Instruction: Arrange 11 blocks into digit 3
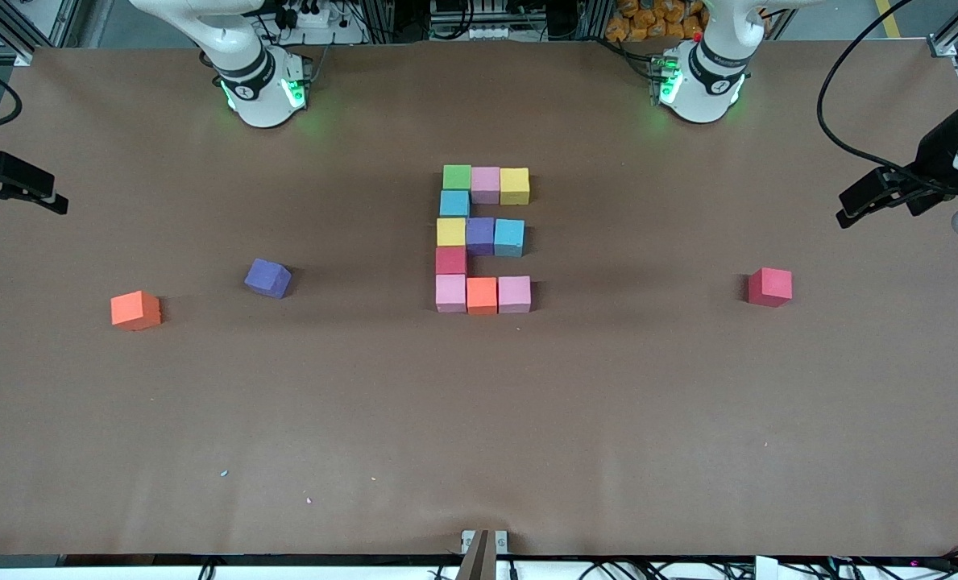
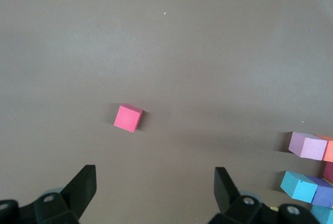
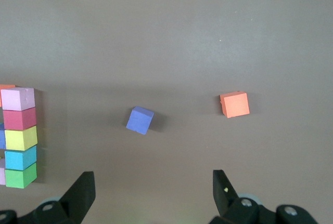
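A wide desk [image 1: 479, 419] covered with matte brown paper carries all the things. Along its top edge in the front view stand the two white arm bases with green lights, and past them are aluminium frames, cables and a power strip. A few tiny light specks lie on the paper near the front camera.

In the middle of the desk, eleven small matte foam cubes [image 1: 483, 238] touch each other and form a blocky figure: three bars of three cubes joined by one column at the right arm's end. The top bar is green, pink, yellow; the middle one yellow, purple, light blue; the lowest pink, orange, pink.

Three more cubes lie apart. A loose orange cube [image 1: 135, 310] and a tilted loose purple cube [image 1: 267, 278] rest toward the right arm's end, a loose red cube [image 1: 769, 287] toward the left arm's end.

The left gripper [image 2: 154, 187] waits over the desk near the red cube, jaws wide apart and empty. The right gripper [image 3: 153, 190] waits over the purple and orange cubes, also spread and empty.
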You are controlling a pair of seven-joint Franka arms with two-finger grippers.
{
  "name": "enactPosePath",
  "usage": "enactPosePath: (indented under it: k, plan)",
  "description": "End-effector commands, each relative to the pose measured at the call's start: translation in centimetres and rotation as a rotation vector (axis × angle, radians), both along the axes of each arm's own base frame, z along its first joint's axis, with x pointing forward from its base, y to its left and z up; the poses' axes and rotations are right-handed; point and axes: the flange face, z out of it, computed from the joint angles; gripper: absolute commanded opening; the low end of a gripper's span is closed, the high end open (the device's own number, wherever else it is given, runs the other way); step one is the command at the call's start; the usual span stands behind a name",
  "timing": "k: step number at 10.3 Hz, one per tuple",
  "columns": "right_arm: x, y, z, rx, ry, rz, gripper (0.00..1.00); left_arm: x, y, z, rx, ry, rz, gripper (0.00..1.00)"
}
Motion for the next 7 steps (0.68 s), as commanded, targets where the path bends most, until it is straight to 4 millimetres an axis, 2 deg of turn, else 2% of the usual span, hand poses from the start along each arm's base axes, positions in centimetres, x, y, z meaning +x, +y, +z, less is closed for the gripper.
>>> enactPosePath:
  k: [1, 2, 7]
  plan:
    - [0.22, 0.29, -0.04, 0.006, -0.005, -0.009, 1.00, -0.73, 0.12, 0.24, -0.014, 0.006, -0.095, 1.00]
    - [0.36, 0.21, -0.30, 0.006, -0.001, -0.010, 1.00, -0.68, 0.11, 0.15, -0.013, 0.007, -0.139, 1.00]
    - [0.40, -0.02, -0.19, 0.009, -0.007, -0.015, 1.00, -0.55, -0.18, 0.26, -0.015, 0.004, -0.126, 1.00]
